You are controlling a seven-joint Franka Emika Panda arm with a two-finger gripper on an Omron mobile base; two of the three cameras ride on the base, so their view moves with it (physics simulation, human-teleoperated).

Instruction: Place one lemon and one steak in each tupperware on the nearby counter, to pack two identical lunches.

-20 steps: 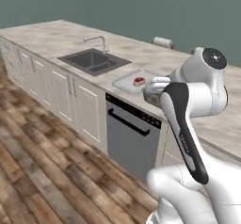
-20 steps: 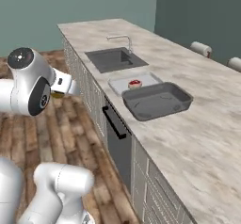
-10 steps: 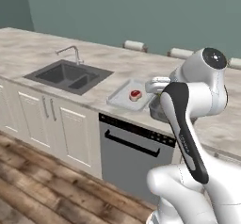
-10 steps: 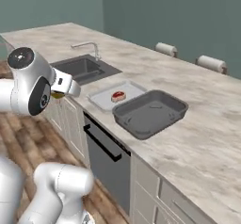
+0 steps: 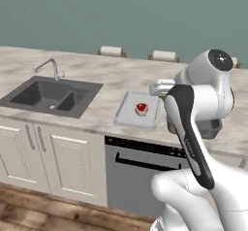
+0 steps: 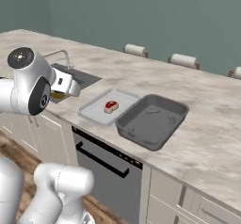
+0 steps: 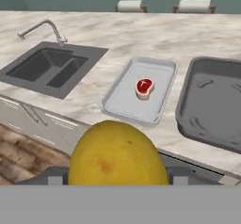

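So the lemon point(image 7: 117, 155) sits right up against the hand camera, pinched between the fingers point(image 7: 117, 180), which are spread about as wide as the fruit. In the right base view you can just catch a bit of yellow at the hand point(image 6: 59, 95), held out in front of the cabinets, short of the tabletop point(image 6: 202, 143) edge and left of the trays. One steak point(image 7: 144, 87) is lying flat in the shallow light grey tray point(image 7: 123, 106), roughly in the middle of it, a bit toward the far end. The deeper dark grey tray point(image 7: 188, 106) is just beside it on the right, edges nearly touching, and I can't make out anything inside it. Both trays sit near the front edge of the tabletop, above the dishwasher point(image 5: 140, 176). The sink point(image 7: 52, 70) with its faucet point(image 7: 42, 30) is off to the left, and three white rolls point(image 7: 129, 5) show along the back of the counter.
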